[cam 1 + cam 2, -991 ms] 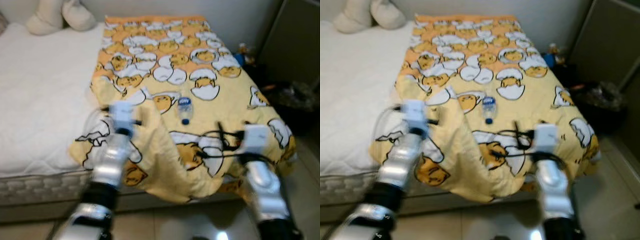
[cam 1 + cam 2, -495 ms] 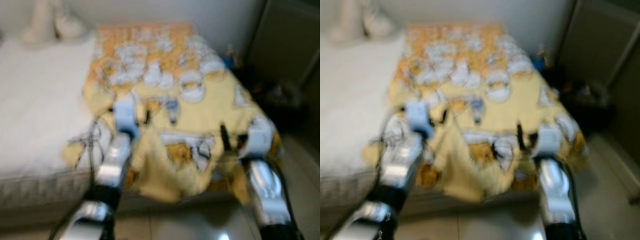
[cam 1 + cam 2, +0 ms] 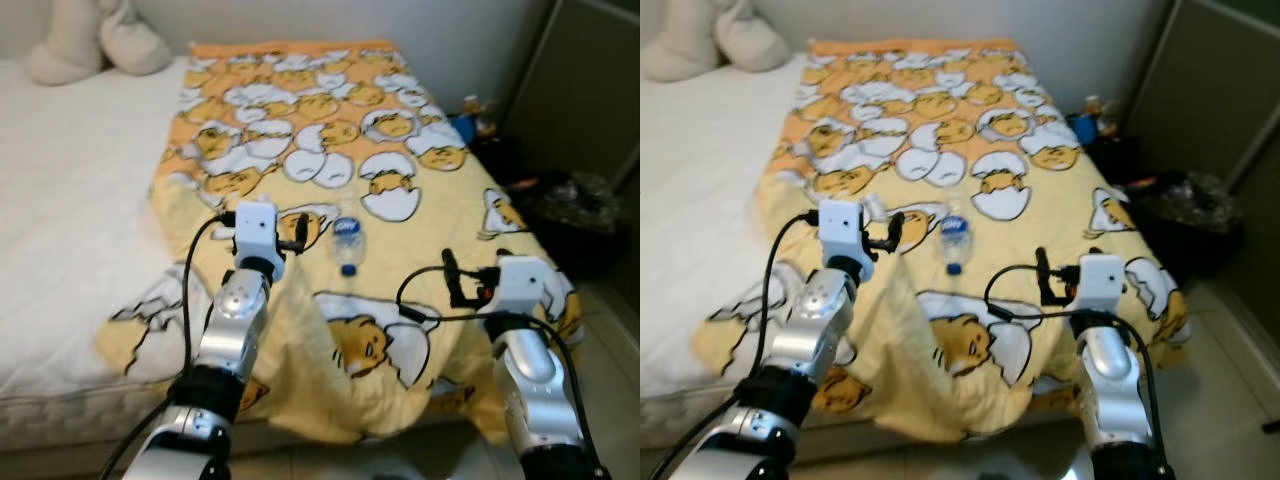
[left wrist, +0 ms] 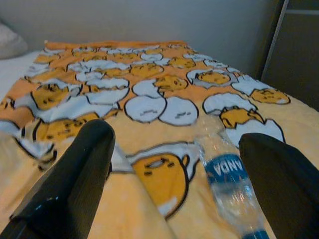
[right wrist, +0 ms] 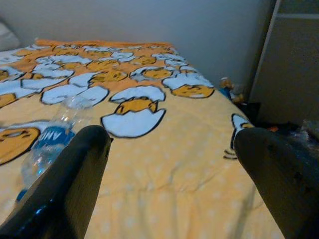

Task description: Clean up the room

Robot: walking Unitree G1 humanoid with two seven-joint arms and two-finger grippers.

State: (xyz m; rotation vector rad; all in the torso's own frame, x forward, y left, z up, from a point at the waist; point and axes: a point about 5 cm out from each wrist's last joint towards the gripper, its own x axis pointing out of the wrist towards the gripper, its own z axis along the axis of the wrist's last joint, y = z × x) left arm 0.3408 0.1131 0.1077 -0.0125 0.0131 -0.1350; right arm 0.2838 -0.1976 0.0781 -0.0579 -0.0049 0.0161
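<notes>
A clear plastic water bottle (image 3: 346,240) with a blue label lies on its side on the yellow egg-print blanket (image 3: 400,160) that covers the bed. My left gripper (image 3: 266,212) hovers open just left of the bottle, a little short of it. In the left wrist view the bottle (image 4: 227,189) lies close to one black finger (image 4: 279,179). My right gripper (image 3: 500,272) is open above the blanket's near right corner, well to the right of the bottle (image 5: 50,144).
Bare white mattress (image 3: 70,180) spreads to the left, with cream pillows (image 3: 95,40) at its head. A dark cabinet (image 3: 590,90), a black bin with clutter (image 3: 580,200) and small items by the wall (image 3: 480,105) stand right of the bed. The blanket hangs over the bed's near edge.
The view shook and shifted as I moved. Both arms now reach farther over the blanket, and the left gripper is nearer the bottle. The bottle lies where it was.
</notes>
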